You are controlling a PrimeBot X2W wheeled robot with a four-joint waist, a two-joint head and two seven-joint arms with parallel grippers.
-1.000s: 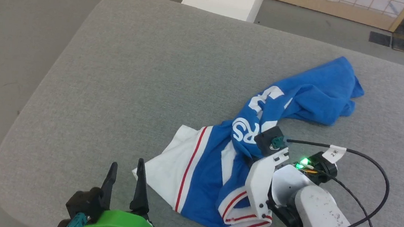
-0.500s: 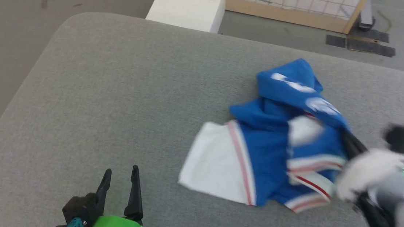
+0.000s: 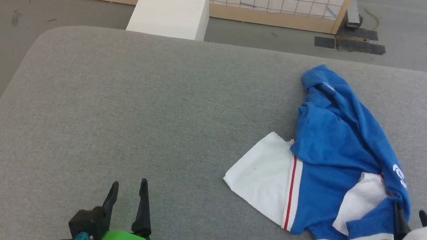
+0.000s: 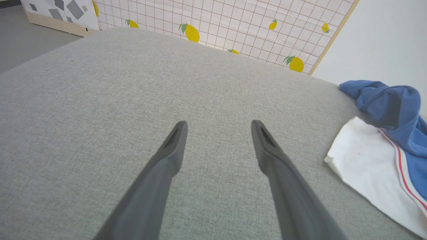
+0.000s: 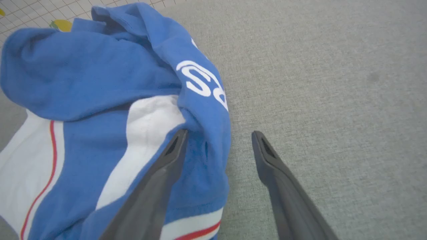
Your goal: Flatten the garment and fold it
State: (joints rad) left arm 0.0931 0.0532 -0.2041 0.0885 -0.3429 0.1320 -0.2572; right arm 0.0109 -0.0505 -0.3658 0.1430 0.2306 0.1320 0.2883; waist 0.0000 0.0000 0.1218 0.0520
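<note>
garment (image 3: 330,153) crumpled on pad (image 3: 121,108) | right hand (image 5: 219,133) spread beside it

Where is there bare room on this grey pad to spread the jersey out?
Widest: the grey pad from its left edge across to the jersey, ahead of the open left hand. Smaller strips lie beyond the jersey and to its right. Crowded: the near right corner, where the open right hand straddles the jersey's edge.
</note>
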